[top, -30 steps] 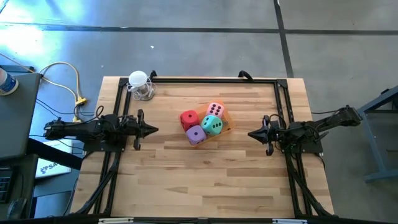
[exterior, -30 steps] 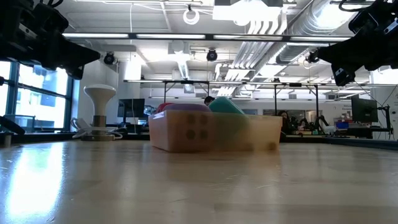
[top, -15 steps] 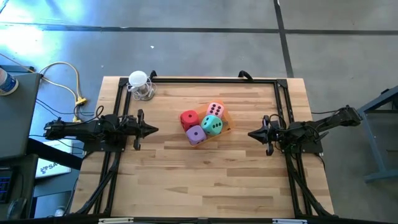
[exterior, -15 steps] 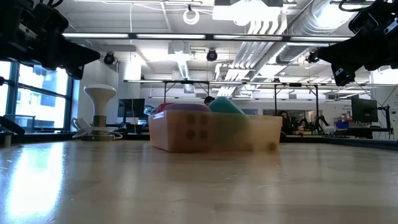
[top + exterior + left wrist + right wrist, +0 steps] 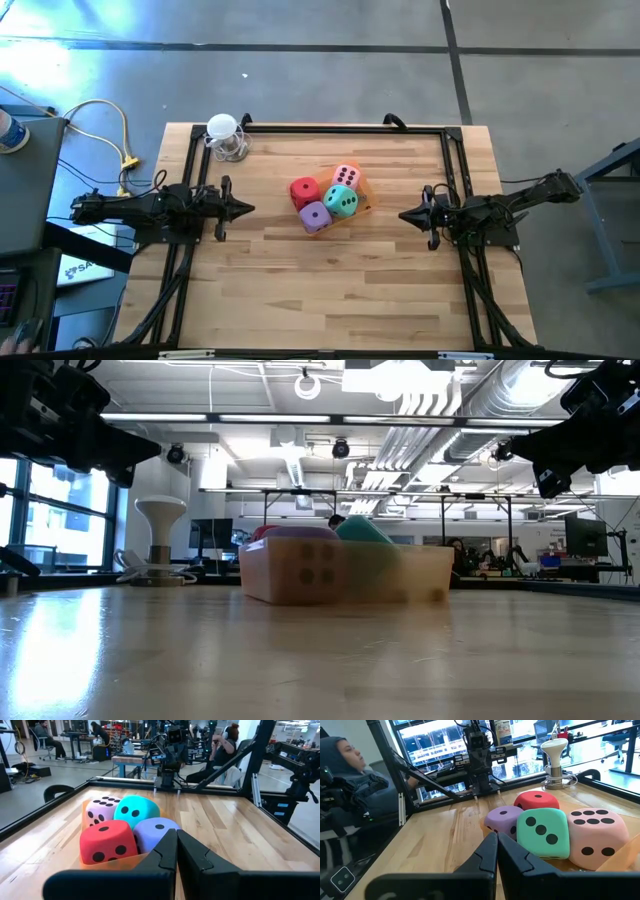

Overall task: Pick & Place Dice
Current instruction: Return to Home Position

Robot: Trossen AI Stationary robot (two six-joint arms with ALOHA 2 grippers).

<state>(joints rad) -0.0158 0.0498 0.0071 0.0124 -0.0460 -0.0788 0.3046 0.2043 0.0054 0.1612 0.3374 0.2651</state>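
Four dice sit clustered in a translucent orange tray (image 5: pixel 363 199) at the table's middle: red (image 5: pixel 304 192), pink (image 5: pixel 346 176), teal (image 5: pixel 341 200), purple (image 5: pixel 315 216). The teal die rests partly on the others. My left gripper (image 5: pixel 248 209) is shut and empty, left of the dice and above the table. My right gripper (image 5: pixel 404 214) is shut and empty, right of the dice. The left wrist view shows the red die (image 5: pixel 107 841), the purple die (image 5: pixel 155 832), the teal die (image 5: pixel 135 811) and the pink die (image 5: pixel 100 810). The right wrist view shows the teal die (image 5: pixel 543 832), the pink die (image 5: pixel 597 835), the purple die (image 5: pixel 503 820) and the red die (image 5: pixel 536 799).
A white stand with a coiled cable (image 5: pixel 226 135) sits at the table's far left corner. A black frame (image 5: pixel 345 128) runs along the table's far and side edges. Bare wood lies toward the near edge (image 5: pixel 330 290). People sit beyond the table in the wrist views.
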